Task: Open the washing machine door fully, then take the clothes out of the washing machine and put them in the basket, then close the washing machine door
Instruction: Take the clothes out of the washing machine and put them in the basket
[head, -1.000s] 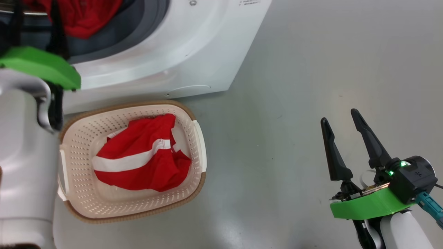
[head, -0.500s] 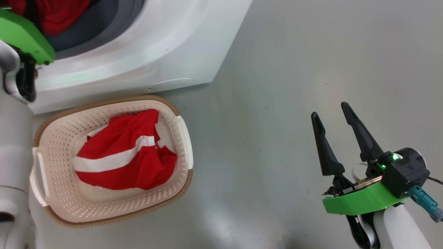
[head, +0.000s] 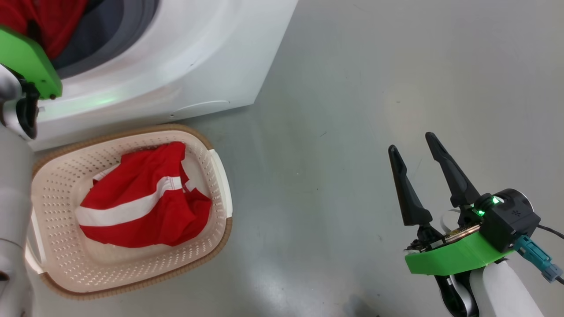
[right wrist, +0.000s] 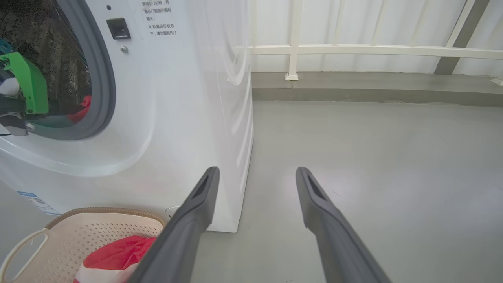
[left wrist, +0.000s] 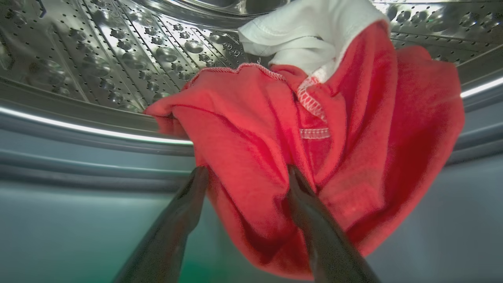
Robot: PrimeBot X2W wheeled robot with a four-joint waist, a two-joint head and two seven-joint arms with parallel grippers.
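Observation:
The white washing machine (head: 198, 53) stands at the upper left with its mouth uncovered; the washing machine door is out of view. Red clothes (left wrist: 255, 118) with white trim hang over the lip of the steel drum (left wrist: 118, 51). My left gripper (left wrist: 245, 175) is open at that lip, and a fold of the red cloth lies between its fingers. The cream basket (head: 57, 193) sits on the floor in front of the machine with a red, white-striped garment (head: 141, 198) in it. My right gripper (head: 410, 142) hangs open over bare floor, well right of the basket, with nothing in it.
Grey floor (head: 352, 88) stretches to the right of the machine. A white railing (right wrist: 353, 49) on a low kerb runs along the far wall. My left forearm (head: 13, 198) stands close beside the basket's left side.
The whole head picture has slid to the left, so the camera has turned. Both grippers stay open. The garment in the basket lies as before.

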